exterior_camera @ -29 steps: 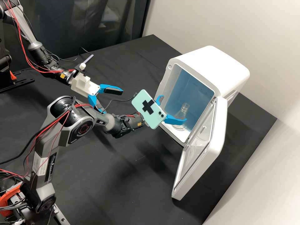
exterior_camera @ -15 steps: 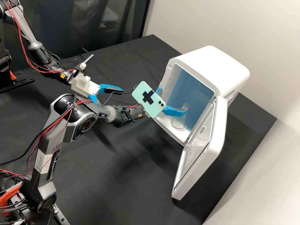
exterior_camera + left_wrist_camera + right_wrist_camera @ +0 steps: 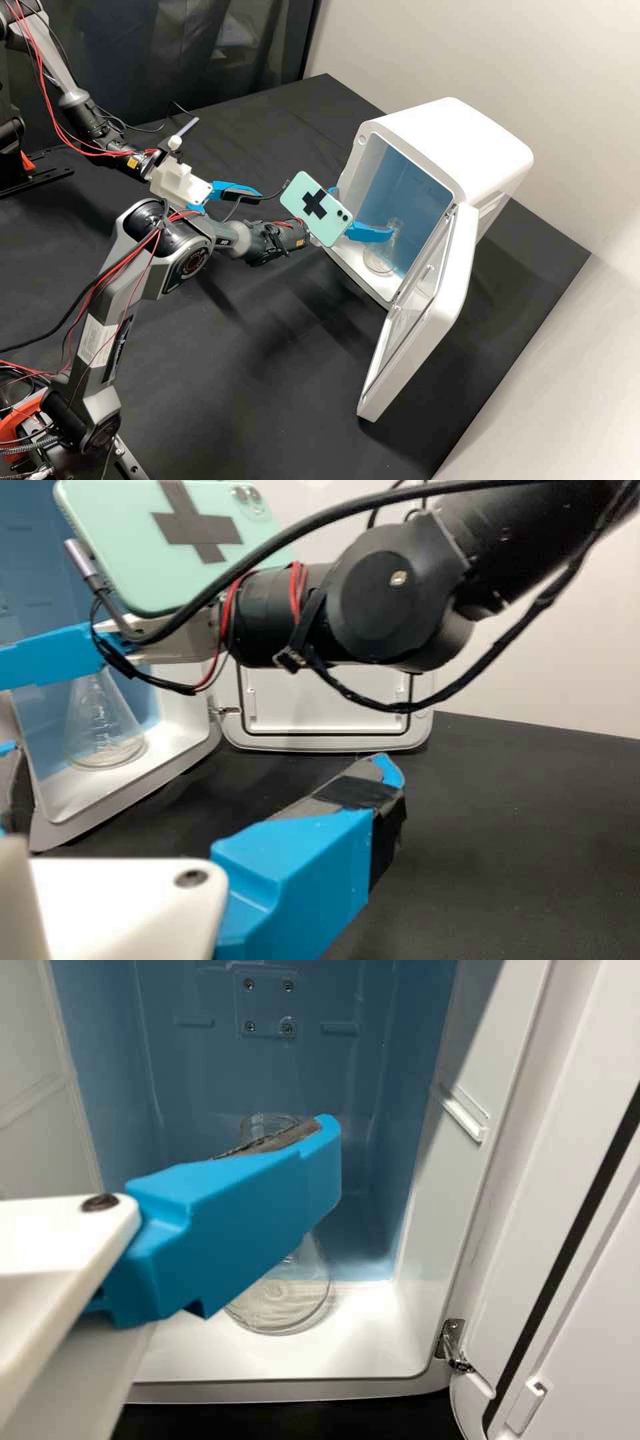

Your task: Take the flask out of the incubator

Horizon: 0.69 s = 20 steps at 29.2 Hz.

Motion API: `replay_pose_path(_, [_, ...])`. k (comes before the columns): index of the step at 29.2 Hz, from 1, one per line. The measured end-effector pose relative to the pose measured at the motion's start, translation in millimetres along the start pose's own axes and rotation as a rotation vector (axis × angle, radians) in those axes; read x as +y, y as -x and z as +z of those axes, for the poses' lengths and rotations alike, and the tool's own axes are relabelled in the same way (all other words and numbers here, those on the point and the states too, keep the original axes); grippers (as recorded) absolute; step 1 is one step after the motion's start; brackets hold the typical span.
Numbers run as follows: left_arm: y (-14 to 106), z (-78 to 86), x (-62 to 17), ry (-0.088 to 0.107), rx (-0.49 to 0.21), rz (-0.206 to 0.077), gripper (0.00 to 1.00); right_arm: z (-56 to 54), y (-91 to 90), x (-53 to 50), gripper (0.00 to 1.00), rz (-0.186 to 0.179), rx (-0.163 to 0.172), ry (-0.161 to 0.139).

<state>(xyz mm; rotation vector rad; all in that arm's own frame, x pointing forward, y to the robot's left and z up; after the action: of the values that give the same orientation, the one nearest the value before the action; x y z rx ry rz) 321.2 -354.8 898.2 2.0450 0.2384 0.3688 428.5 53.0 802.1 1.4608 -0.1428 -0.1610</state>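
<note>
flask [image 3: 282,1302] neck hidden behind blue finger [image 3: 232,1222], incubator door [image 3: 598,1260] cut off

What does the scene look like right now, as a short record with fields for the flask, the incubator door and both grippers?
flask: upright on the incubator floor, not lifted
incubator door: hanging open
right gripper: open, inside the incubator, one finger by the flask's neck
left gripper: open, above the bench, away from the incubator
</note>
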Motion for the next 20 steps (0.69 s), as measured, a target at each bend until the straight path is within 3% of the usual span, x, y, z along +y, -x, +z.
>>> replay_pose_path(7, [0.0, 0.2, 0.0, -0.002, -0.002, -0.001, 1.00, 4.3, 0.0, 0.9, 1.00, -0.005, 0.007, 0.027])
replay_pose_path(12, [0.0, 0.2, 0.0, -0.002, -0.002, -0.001, 1.00, 29.0, 9.2, 0.5, 1.00, -0.022, -0.068, -0.044])
replay_pose_path(14, [0.0, 0.2, 0.0, -0.002, -0.002, -0.001, 1.00, 32.9, 17.3, 1.6, 1.00, -0.026, -0.082, -0.078])
replay_pose_path(16, [0.0, 0.2, 0.0, -0.002, -0.002, -0.001, 1.00, 33.1, 26.8, 4.1, 1.00, -0.028, -0.082, -0.095])
replay_pose_path(20, [0.0, 0.2, 0.0, 0.000, -0.002, -0.001, 1.00, 26.1, 49.9, 12.6, 1.00, -0.037, -0.038, -0.073])
